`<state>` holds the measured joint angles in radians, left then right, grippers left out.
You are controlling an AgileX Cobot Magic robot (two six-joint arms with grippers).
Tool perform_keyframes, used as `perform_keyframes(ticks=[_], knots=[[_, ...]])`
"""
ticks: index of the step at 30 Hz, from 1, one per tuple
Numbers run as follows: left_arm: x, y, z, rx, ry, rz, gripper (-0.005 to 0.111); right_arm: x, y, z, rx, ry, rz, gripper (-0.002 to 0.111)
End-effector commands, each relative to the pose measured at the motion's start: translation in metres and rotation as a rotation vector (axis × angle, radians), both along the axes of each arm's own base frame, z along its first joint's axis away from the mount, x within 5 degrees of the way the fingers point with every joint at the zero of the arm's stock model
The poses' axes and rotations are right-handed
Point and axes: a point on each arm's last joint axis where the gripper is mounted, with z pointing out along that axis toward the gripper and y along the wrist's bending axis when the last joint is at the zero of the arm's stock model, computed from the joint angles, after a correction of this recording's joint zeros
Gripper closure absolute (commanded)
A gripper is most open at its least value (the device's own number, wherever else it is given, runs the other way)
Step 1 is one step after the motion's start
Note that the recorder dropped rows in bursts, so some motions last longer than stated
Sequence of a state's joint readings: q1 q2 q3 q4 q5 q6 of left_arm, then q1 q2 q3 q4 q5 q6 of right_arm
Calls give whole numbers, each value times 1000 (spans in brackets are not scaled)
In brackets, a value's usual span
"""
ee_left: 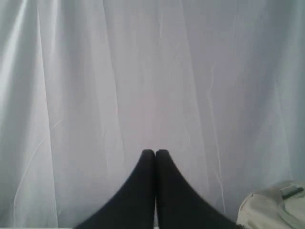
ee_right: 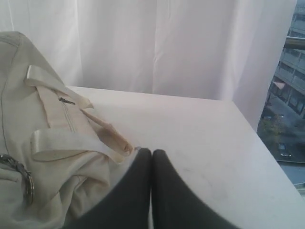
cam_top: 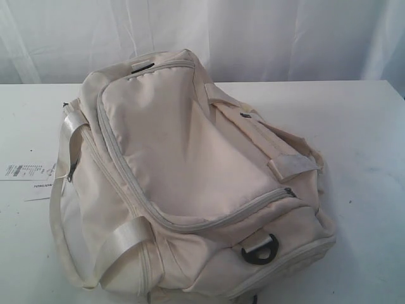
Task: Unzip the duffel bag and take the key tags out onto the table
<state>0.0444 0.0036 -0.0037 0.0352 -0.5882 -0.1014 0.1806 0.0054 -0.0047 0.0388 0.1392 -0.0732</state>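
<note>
The cream-white duffel bag (cam_top: 190, 177) lies on the white table (cam_top: 367, 139), its top zipper closed all round the lid, with the zipper pull (cam_top: 289, 192) at the near right corner. A black D-ring (cam_top: 259, 249) shows at its front end. No key tags are in view. Neither arm appears in the exterior view. My left gripper (ee_left: 155, 152) is shut and empty, facing the white curtain, with an edge of the bag (ee_left: 271, 210) off to one side. My right gripper (ee_right: 151, 152) is shut and empty above the table (ee_right: 200, 138), beside the bag (ee_right: 43, 143) and its strap (ee_right: 71, 140).
A white paper barcode label (cam_top: 28, 171) lies on the table left of the bag. A white curtain (cam_top: 266, 38) hangs behind the table. The table's far right edge (ee_right: 259, 138) drops off beside a window.
</note>
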Motion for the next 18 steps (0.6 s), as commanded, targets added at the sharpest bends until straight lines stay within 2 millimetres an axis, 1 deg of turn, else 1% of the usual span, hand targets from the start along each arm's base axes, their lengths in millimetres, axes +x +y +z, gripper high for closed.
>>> perform_keyframes(ticks=[1,3,4,5,7,9,11,12,15,17,18], knots=[[-2,1,2,-48,-47,-12,107,0,-1,5,9,-67,-8,108],[-2,5,3,-151,-48,-17,107,0,-1,11,42,-125,-10,108],[-5,7,14,-201,-86,-23,107,-1,-1,15,80,-166,-10,108],[-6,8,22,-222,-101,-26,107,-1,-1,18,110,-194,-9,108],[-6,8,37,-240,-112,-31,107,-2,-2,24,234,-238,-1,108],[-3,7,51,-241,-63,-46,107,-3,-2,26,358,-245,12,108],[3,3,65,-245,62,-79,107,-2,-2,23,451,-185,16,108],[5,1,74,-242,117,-92,107,-1,-1,18,491,-113,9,108],[19,-5,92,-211,364,-119,107,-1,0,18,586,82,-22,108],[28,-8,103,-180,547,-137,107,3,1,23,576,175,-45,108],[32,-9,108,-142,609,-141,107,5,2,26,560,200,-50,108]])
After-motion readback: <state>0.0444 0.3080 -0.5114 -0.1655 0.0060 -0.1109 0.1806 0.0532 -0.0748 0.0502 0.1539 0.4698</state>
